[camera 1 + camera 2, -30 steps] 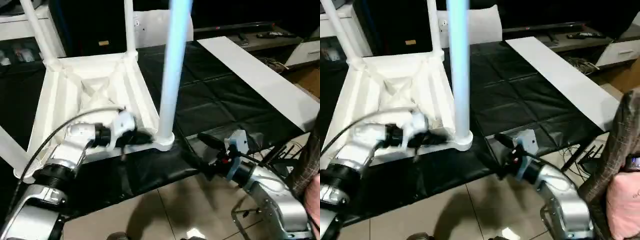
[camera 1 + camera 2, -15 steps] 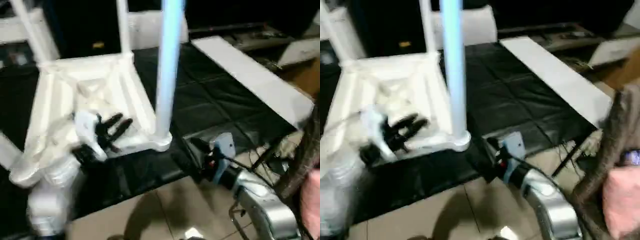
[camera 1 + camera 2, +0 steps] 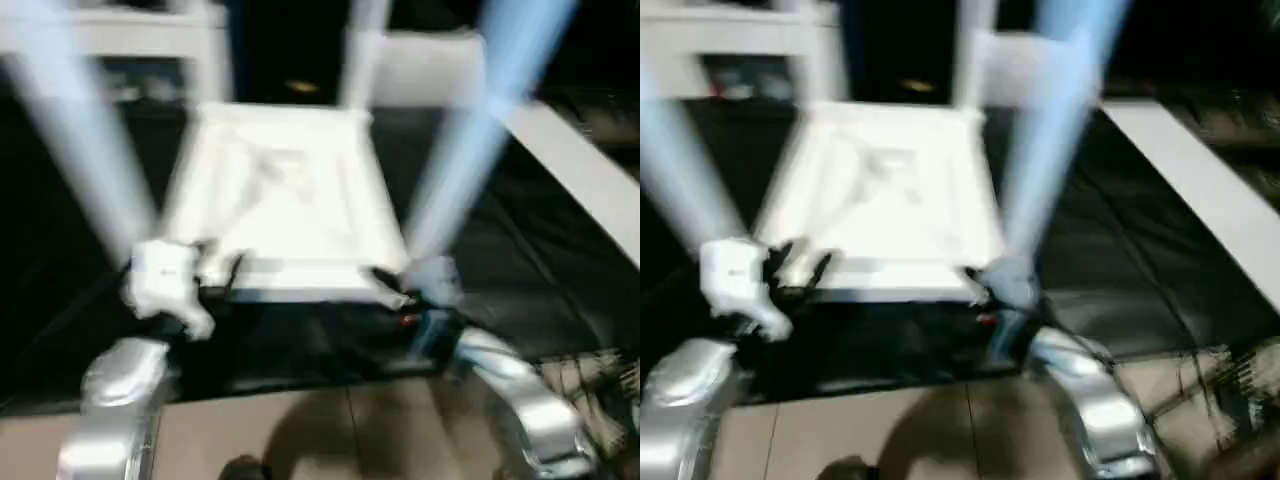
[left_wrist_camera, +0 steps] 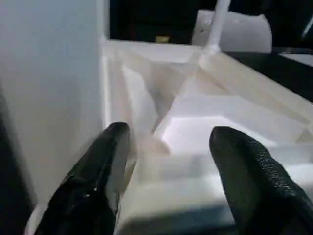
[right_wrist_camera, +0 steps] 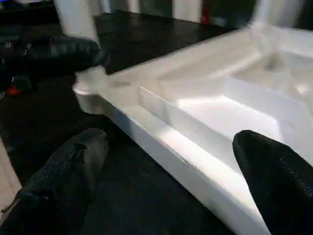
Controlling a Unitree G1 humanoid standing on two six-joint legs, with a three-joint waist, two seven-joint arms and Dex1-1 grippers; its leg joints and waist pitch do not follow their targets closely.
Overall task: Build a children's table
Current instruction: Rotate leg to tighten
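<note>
Both grippers sit at the near edge of the upturned tabletop [image 3: 280, 200], which lies ribbed side up on a black quilted mat [image 3: 500, 260] with its legs pointing up. In the left eye view the left gripper [image 3: 228, 275] is at the tabletop's near left corner and the right gripper [image 3: 392, 288] at its near right corner; motion blur smears both, so contact is hard to judge there. The near left leg [image 3: 80, 150] and near right leg [image 3: 470, 140] rise as pale streaks, cut off above. Tiled floor [image 3: 330, 430] lies below the mat edge; a long white board [image 3: 590, 190] lies on the mat's right side.

Left wrist view: the left gripper [image 4: 168, 147] stands open, fingers astride the tabletop's rim [image 4: 176, 196], beside a leg [image 4: 49, 98] filling one side.

Right wrist view: the right gripper [image 5: 166, 147] gapes wide over the tabletop's edge [image 5: 161, 142], gripping nothing.
</note>
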